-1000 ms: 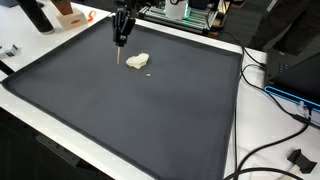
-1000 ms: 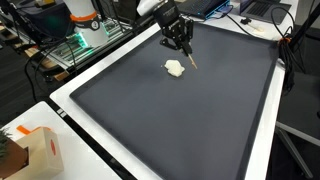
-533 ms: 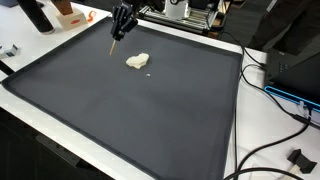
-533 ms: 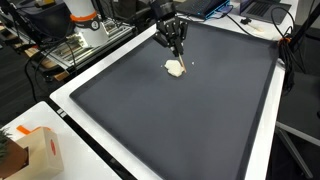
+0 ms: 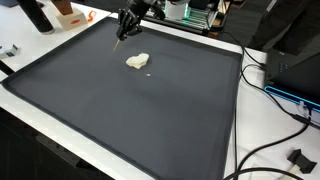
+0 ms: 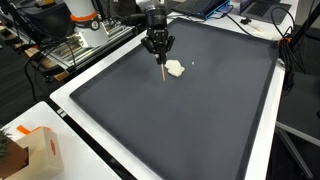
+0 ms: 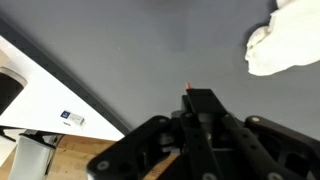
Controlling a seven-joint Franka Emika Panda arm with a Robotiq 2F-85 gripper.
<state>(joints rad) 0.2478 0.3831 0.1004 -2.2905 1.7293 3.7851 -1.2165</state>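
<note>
My gripper (image 5: 126,24) (image 6: 157,44) hangs above a large black mat (image 5: 150,120) (image 6: 190,120), near its far edge. It is shut on a thin wooden stick (image 5: 119,40) (image 6: 162,70) that points down at the mat. In the wrist view only the stick's reddish tip (image 7: 188,89) shows past the dark jaws (image 7: 205,110). A small white crumpled lump (image 5: 137,62) (image 6: 175,68) (image 7: 285,40) lies on the mat, a short way from the stick's tip and not touching it.
A white table rim (image 5: 60,150) (image 6: 90,130) borders the mat. A cardboard box (image 6: 30,152) stands at one corner. Cables (image 5: 285,105) and black equipment lie along one side. An orange object (image 5: 68,13) and electronics stand behind the mat.
My gripper has moved with the stick away from the white lump, toward the mat's edge. The lump has not moved.
</note>
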